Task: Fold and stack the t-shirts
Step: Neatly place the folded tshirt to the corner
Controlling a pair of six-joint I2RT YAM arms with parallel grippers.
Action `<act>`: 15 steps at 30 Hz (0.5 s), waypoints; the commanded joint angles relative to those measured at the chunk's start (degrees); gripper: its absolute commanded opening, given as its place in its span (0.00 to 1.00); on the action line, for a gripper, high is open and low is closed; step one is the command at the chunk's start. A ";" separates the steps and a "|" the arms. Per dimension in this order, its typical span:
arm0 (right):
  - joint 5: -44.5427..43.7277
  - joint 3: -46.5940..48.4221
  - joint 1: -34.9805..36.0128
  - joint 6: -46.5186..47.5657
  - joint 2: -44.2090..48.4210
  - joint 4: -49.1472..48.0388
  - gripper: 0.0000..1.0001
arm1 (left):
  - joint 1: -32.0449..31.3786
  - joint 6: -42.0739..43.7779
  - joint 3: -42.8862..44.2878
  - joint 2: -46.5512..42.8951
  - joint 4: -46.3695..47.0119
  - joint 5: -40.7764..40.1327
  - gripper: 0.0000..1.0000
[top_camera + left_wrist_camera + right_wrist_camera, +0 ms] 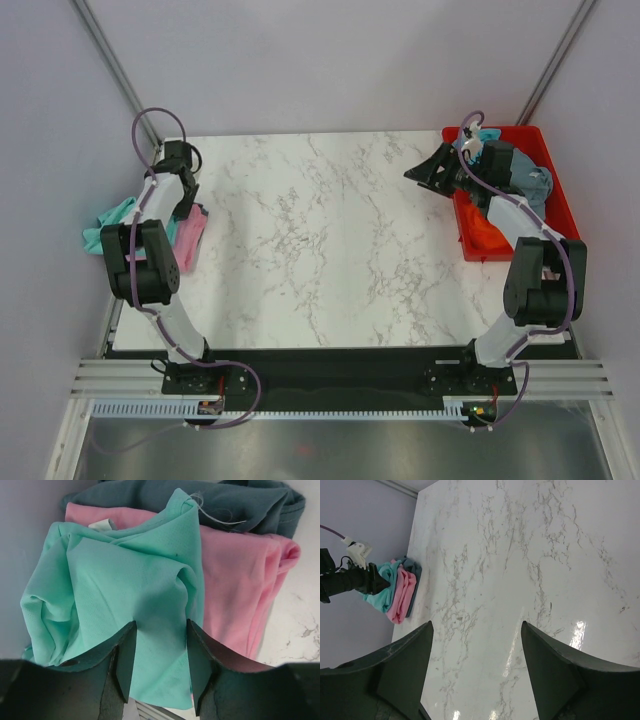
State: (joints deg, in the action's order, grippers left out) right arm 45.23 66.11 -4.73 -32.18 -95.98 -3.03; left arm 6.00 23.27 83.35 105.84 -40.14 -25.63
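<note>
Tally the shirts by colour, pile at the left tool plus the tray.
teal-green shirt: 1
pink shirt: 1
dark grey-blue shirt: 1
orange shirt: 1, in the red tray
light blue shirt: 1, in the tray
grey-blue shirt: 1, in the tray
Total: 6 in view; the right arm hides part of the tray.

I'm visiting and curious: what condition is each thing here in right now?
Teal shirt: loosely folded, lying on top.
Pink shirt: folded, under the teal one.
Grey-blue shirt: lying underneath both.
Red tray: holding crumpled shirts.
Left jaws: apart, teal cloth between them.
Right jaws: wide open, empty.
</note>
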 commanded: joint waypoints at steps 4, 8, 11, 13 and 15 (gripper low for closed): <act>1.52 2.19 -0.19 -1.56 -0.87 -4.18 0.79 | 0.86 3.01 -0.38 0.24 2.08 -1.80 0.49; 1.61 2.18 -0.19 -2.01 -0.70 -4.62 0.79 | 0.94 3.01 -1.00 0.24 2.08 -1.62 0.47; 1.61 2.10 -0.28 -1.83 -0.17 -4.53 0.79 | 0.86 3.01 -1.52 -0.11 1.82 -1.01 0.49; 1.70 1.75 -0.28 -1.65 0.09 -4.53 0.79 | 0.86 2.66 -1.53 -0.37 1.38 -0.57 0.49; 1.61 1.22 -0.28 -1.65 0.45 -4.62 0.79 | 0.94 2.40 -1.61 -0.81 1.21 0.22 0.49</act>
State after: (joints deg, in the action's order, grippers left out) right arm 45.43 66.15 -4.73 -33.87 -96.71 -5.23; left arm 6.74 24.32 82.06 106.04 -40.05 -26.33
